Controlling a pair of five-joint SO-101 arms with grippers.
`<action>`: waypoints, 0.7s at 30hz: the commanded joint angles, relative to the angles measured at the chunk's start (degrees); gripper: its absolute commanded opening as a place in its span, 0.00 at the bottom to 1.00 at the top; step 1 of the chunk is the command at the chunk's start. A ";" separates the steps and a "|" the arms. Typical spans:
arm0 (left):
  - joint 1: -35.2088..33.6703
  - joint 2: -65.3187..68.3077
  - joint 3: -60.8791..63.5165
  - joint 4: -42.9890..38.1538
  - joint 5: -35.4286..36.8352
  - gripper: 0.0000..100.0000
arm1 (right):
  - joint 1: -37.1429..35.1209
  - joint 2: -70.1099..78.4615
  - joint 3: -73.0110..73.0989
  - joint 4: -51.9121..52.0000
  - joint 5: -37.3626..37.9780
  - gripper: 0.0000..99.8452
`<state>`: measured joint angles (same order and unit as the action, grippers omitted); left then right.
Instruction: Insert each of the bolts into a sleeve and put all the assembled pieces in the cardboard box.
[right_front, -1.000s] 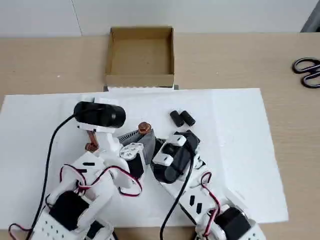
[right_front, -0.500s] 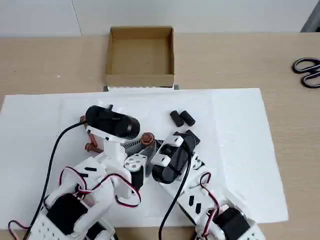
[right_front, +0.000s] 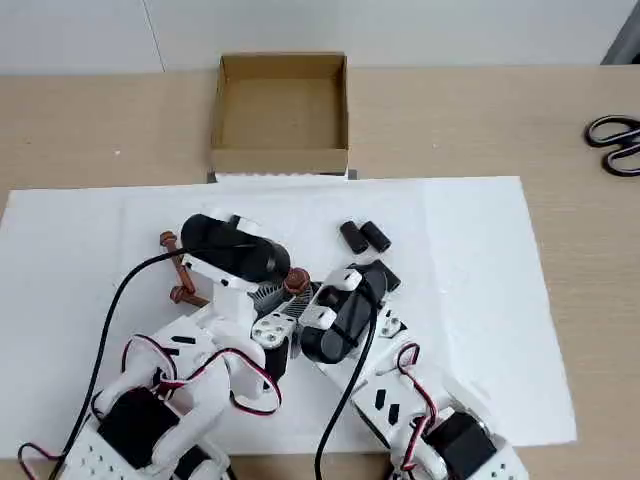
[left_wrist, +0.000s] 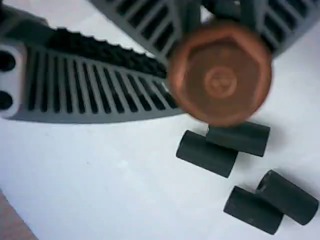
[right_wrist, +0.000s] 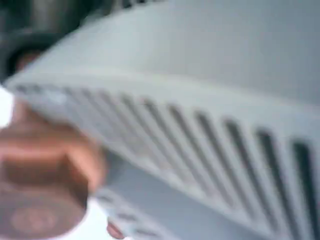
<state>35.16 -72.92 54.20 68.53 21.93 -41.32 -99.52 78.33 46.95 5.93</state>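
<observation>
Left wrist view: the left gripper (left_wrist: 210, 60) clamps a copper-coloured hex-head bolt (left_wrist: 220, 82) above black cylindrical sleeves (left_wrist: 207, 153) on white paper (left_wrist: 100, 175). With the right arm (right_front: 345, 315) crowding close, a bump could dislodge it.

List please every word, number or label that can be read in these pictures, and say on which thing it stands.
No text can be read.
The head of the bolt carries only a round raised mark, no letters.
The cardboard box, the sleeves and the white paper show no print.
</observation>
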 joint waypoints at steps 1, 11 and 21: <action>-0.62 0.35 3.74 3.25 -0.44 0.01 | 2.24 -1.54 -5.98 -1.36 0.26 0.00; -0.70 0.35 3.30 3.34 -0.18 0.23 | 2.24 -1.54 -5.89 -0.92 0.26 0.00; -0.70 0.35 -1.45 3.43 -0.09 0.23 | 2.24 -1.19 -5.63 -0.92 0.26 0.00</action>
<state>34.02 -72.92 54.55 69.67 22.11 -39.65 -99.78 77.98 46.86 5.93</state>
